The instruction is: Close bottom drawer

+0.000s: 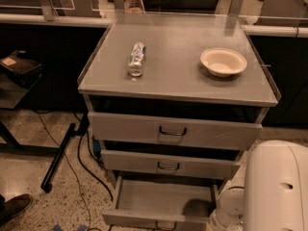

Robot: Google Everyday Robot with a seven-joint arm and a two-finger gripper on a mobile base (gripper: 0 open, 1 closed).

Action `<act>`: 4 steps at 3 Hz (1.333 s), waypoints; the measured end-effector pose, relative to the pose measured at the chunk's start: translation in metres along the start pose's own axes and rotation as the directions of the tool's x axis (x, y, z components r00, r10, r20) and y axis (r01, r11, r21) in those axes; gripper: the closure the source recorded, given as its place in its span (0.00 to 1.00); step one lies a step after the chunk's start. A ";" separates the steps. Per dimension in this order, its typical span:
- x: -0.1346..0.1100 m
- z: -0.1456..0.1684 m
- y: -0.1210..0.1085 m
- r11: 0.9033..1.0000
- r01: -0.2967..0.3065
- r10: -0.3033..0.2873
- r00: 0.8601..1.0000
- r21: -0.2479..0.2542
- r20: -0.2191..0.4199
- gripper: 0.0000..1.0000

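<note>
White robot arm (276,186) fills the lower right corner; its gripper is out of sight past the bottom edge, so its grip cannot be told. Just left, the bottom drawer (163,196) stands pulled out at bottom centre. Above, a bottle (136,59) and a bowl (223,61) sit on the cabinet top (178,78).

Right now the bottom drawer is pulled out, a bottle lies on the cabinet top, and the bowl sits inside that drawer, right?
No: the bowl sits on the cabinet top, right of the lying bottle, not in the bottom drawer, which is pulled out; the camera view shows it. The hand is out of view; only the white arm shows lower right.
</note>
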State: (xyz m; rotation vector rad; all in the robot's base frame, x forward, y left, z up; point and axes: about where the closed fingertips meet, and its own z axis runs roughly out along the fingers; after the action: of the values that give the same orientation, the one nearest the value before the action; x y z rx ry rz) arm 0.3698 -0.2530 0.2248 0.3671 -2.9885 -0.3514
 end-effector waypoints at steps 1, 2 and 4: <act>-0.011 0.018 -0.011 0.997 -0.072 0.071 0.997 0.024 0.031 1.00; -0.019 0.027 -0.014 0.993 -0.110 0.108 0.993 0.033 0.056 1.00; -0.042 0.035 -0.021 0.983 -0.175 0.167 0.979 0.056 0.121 1.00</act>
State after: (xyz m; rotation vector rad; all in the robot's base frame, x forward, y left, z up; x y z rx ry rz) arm 0.4099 -0.2550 0.1822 0.0963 -3.1213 -0.2652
